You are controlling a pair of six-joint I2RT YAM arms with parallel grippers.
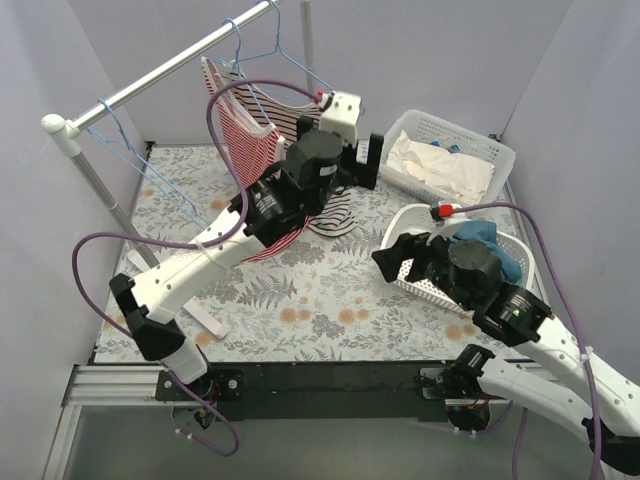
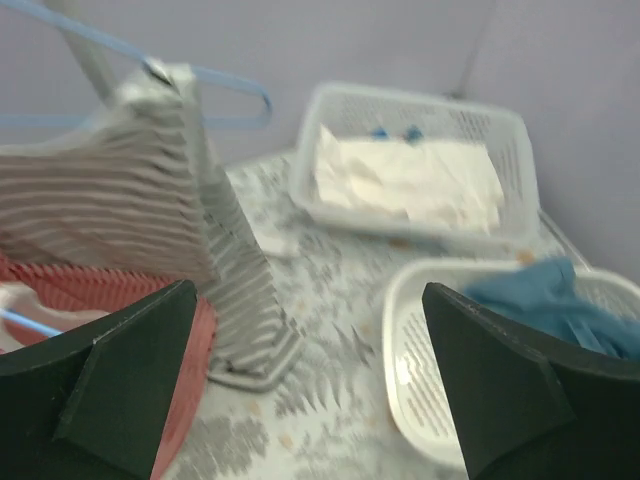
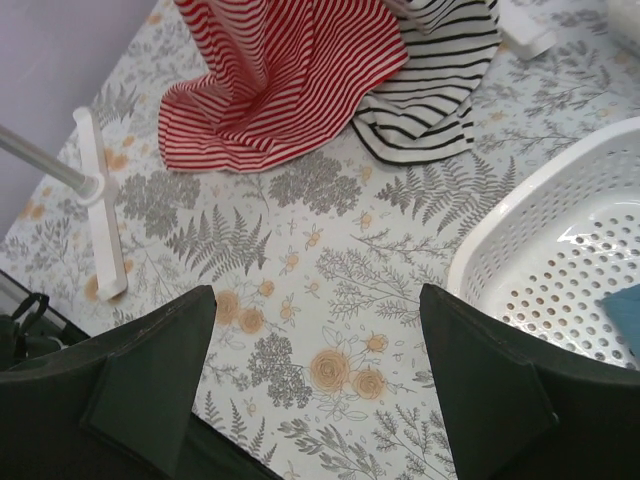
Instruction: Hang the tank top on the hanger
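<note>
The flowered table (image 1: pixel 330 310) takes up most of the room, and the white rail (image 1: pixel 160 75) slants over its far left corner; from that rail the red-and-white tank top (image 1: pixel 245 135) hangs full length, its upper part up under the bar and its hem pooled on the table just left of the centre; beside it on the right hangs a black-and-white striped top (image 1: pixel 335 215), its hem touching the table too; two white baskets stand on the right, the far one (image 1: pixel 500 155) with pale cloth in it, the near one (image 1: pixel 420 285) with a blue garment (image 1: pixel 490 245); a light-blue hanger (image 1: pixel 240 50) hooks over the rail right above the red top, and a blue wire shows at its pale neck trim in the left wrist view, so I judge the hanging done or nearly so; whether both shoulders sit square on the wire I cannot tell, since the left arm hides much of the cloth; the left gripper (image 2: pixel 305 295) stands wide apart and empty near the two tops; the right gripper (image 3: pixel 318 295) hovers over bare table by the near basket, also spread wide and holding nothing.
</note>
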